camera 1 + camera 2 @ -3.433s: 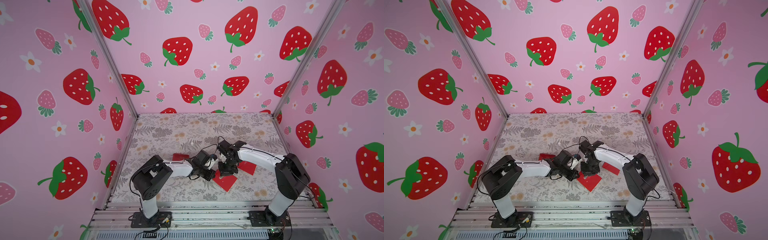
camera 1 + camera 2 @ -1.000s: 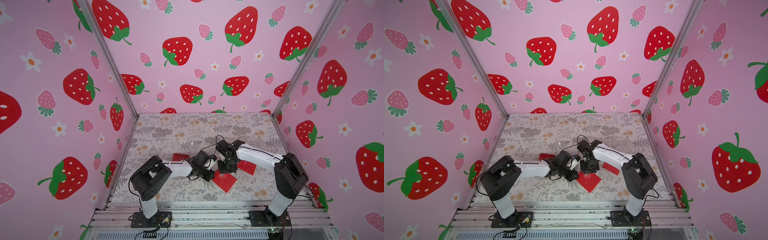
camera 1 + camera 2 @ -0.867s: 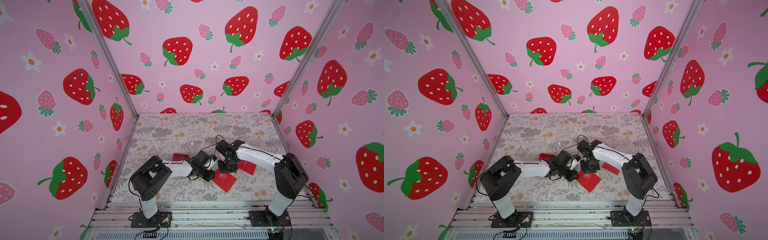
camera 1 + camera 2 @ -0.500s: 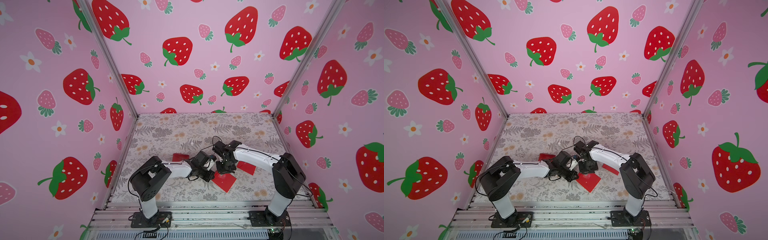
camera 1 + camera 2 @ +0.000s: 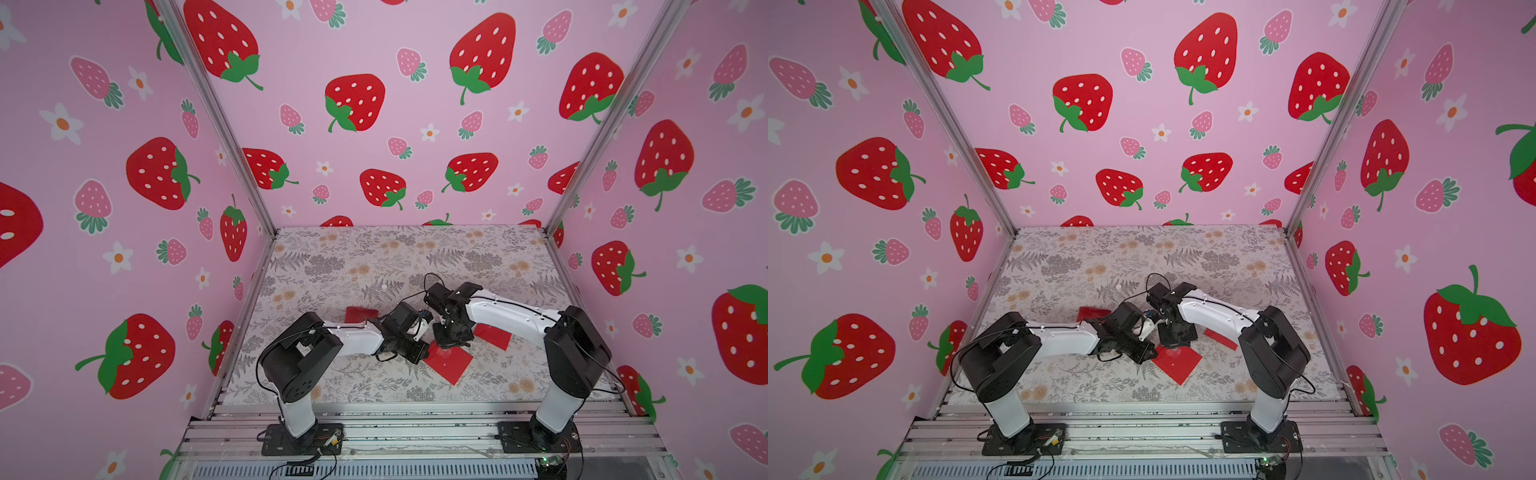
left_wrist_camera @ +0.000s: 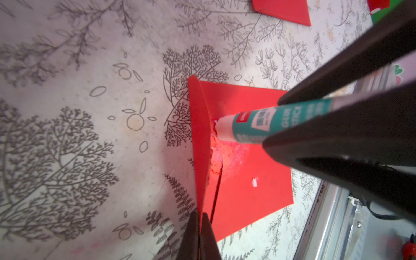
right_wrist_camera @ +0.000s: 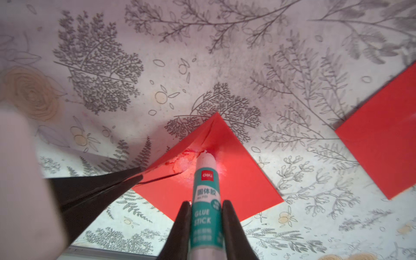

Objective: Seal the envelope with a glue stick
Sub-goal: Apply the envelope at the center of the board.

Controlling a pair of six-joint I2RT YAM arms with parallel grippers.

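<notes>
The white, teal-labelled glue stick (image 7: 206, 186) is clamped in the right jaws, its tip touching the red envelope (image 7: 243, 186). The envelope's lifted flap is pinched in the left jaws.

Bright, even, diffuse light with soft shadows; wide-angle stretch at top-view edges; wrist views' near foreground blurred.

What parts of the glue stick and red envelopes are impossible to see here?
- Back end of the glue stick: right wrist view, cut off by the bottom edge, inside the right gripper.
- Whole glue stick: both top views, under the right gripper.
- Far envelope: a top view, partly behind the left arm.
- Small print on the label: left wrist view, blurred.
</notes>
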